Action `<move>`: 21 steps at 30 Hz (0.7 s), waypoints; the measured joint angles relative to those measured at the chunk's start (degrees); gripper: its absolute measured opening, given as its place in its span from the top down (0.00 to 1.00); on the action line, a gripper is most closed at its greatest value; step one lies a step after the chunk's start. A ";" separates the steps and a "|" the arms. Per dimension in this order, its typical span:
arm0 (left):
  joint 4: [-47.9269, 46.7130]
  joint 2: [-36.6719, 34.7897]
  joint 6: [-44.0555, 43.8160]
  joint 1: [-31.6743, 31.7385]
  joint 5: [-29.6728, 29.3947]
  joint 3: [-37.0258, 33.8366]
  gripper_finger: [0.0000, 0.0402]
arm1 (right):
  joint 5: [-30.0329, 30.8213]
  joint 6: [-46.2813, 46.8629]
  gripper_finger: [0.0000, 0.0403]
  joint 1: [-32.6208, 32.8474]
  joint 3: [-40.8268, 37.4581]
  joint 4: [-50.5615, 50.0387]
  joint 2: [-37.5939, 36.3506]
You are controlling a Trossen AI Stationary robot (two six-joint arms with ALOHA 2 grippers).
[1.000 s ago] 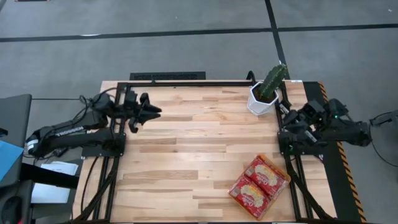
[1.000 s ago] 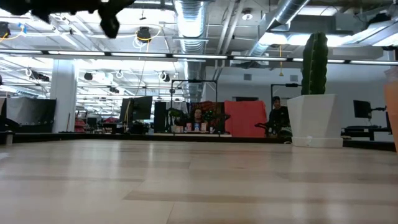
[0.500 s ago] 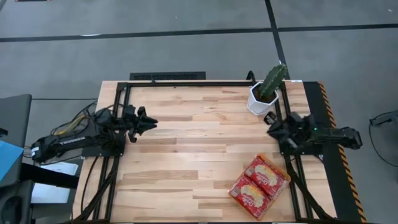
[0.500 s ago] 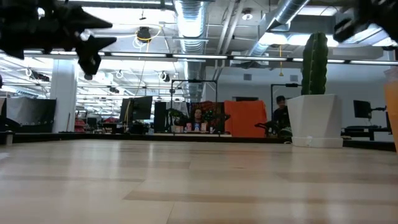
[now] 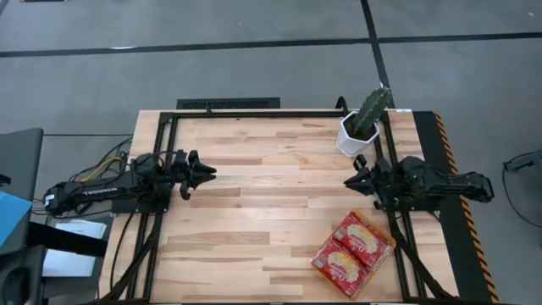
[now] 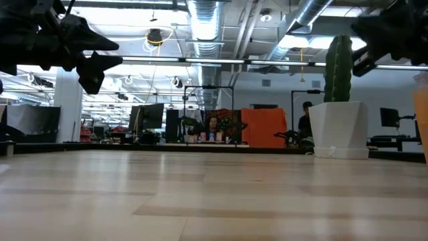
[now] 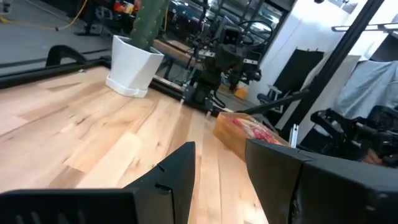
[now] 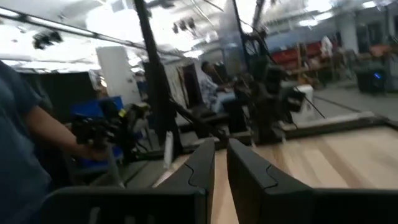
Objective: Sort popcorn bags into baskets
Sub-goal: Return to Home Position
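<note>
High view, near right corner: the orange basket [image 5: 389, 244] lies askew at the near right edge of the bench [image 5: 271, 212].
Basket contents: two popcorn bags [image 5: 340, 262], red with yellowish centres, lie flat side by side in the basket and fill it. They are where they were a second ago.
Middle boards: pale wood with nothing on it.
Right side: the right claw [image 5: 351, 180] hangs over the boards between the basket and the cactus pot [image 5: 351, 137], touching neither. In the right wrist view its fingers [image 8: 202, 168] are clenched to a thin slit and hold nothing.
Right arm, change: a second ago it was folded up at the right edge of the bench. It now lies stretched out low, and its claw has come inward over the wood.
Left side: the left claw [image 5: 203, 173] hangs over the left part of the bench, pointing toward the centre. Its fingers [image 7: 177, 177] are released with a clear gap between them, and they hold nothing.
Left arm, change: a second ago its claw was farther back. It has drawn nearer, and it shows lower in the low view.
Far right corner: the white cactus pot stands upright and has not moved.
Room beyond: in the low view, a person [image 6: 307, 120] stands just left of the pot.
</note>
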 joint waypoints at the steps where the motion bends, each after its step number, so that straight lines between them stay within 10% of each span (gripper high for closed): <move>1: 0.00 0.00 0.00 -0.23 -0.13 0.00 0.68 | 0.38 0.01 0.83 0.00 0.00 -1.17 0.00; 21: -17.64 0.21 -6.11 -0.52 -0.30 -0.11 0.68 | 1.27 0.50 0.83 0.00 0.11 -11.91 0.00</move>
